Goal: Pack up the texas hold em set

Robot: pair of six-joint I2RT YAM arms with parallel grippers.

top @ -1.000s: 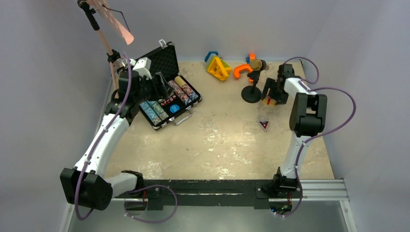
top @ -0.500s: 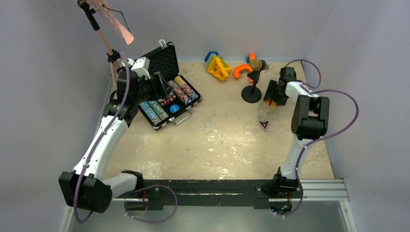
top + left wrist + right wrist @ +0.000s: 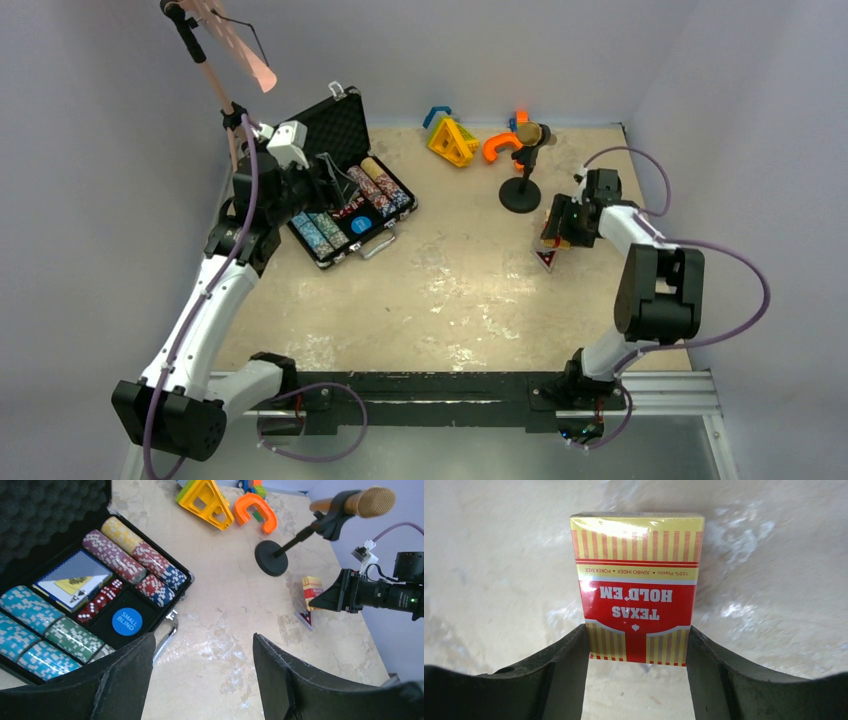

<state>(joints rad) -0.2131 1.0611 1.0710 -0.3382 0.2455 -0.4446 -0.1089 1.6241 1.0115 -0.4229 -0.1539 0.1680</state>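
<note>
Red-and-yellow printed card under glossy film: the card deck (image 3: 638, 587) is clamped in the right claw (image 3: 637, 641), one finger on each long edge near one end. It is over the right side of the desk (image 3: 450, 290), well apart from the open briefcase (image 3: 340, 125) at the far left.

The deck looks light and stiff, but the film is probably slippery. With the hold so near one end, it could pivot, so a grip nearer the middle of the long edges would be surer.

The left claw (image 3: 202, 640) hangs over the briefcase with its fingers apart and nothing between them. Rows of chip stacks (image 3: 130, 555) and a blue deck (image 3: 75, 577) lie in the tray.

I cannot tell whether the held deck is clear of the desk. The near corner of the tray is hidden behind the left claw's fingers, and no free slot for the deck is easy to see. A small dark triangular piece (image 3: 545, 259) lies just beside the right claw, too small to name.
</note>
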